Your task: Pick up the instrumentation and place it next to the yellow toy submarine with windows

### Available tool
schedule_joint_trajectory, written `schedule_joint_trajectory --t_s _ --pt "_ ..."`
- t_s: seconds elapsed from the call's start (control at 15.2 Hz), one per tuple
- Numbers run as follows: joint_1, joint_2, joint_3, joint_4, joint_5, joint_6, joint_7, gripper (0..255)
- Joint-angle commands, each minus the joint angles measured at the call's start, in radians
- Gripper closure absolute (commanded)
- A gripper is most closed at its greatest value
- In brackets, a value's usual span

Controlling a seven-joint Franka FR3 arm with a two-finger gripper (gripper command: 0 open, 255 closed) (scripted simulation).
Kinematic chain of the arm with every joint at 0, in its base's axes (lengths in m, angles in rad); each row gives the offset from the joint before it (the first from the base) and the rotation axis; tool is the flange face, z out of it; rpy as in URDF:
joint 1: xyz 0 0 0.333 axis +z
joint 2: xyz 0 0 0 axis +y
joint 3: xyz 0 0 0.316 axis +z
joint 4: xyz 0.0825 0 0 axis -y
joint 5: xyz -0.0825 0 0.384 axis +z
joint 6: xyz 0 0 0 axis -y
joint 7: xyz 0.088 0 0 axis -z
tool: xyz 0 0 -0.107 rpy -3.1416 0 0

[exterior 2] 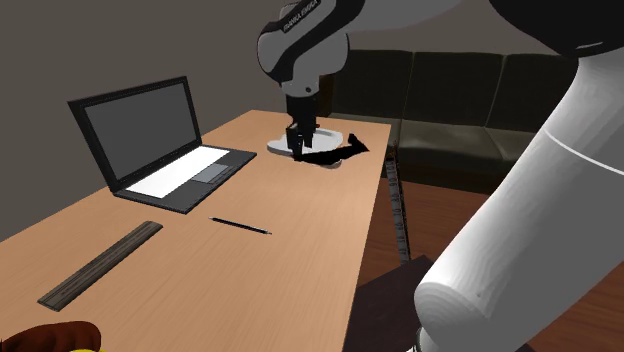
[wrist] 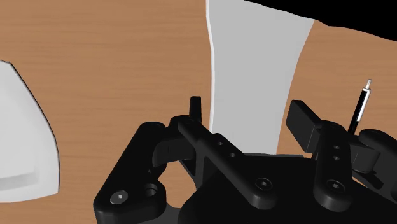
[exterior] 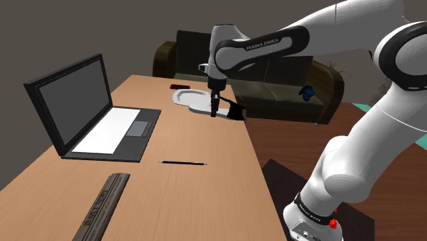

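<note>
Shoulder view: table. At far end sits plate, with black instrument just beside it at the table edge on this view's right. Long axis runs from plate toward that edge. Gripper hangs low over instrument's plate-side end; contact unclear. Wrist view: fingers well apart, nothing held. Judgement: shift edgeward along axis before closing.

Bare tabletop between laptop and pen
</note>
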Motion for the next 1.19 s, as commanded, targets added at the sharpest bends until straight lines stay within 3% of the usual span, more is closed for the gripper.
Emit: schedule_joint_trajectory --t_s 0.0,0.99,1.12 --pt "0.0 -0.005 0.0 0.02 0.0 -0.025 -0.001 255" --pt "0.001 -0.03 0.002 0.197 0.001 -0.226 -0.005 255" --pt "0.009 -0.053 0.014 0.179 0.003 -0.232 0.016 255"
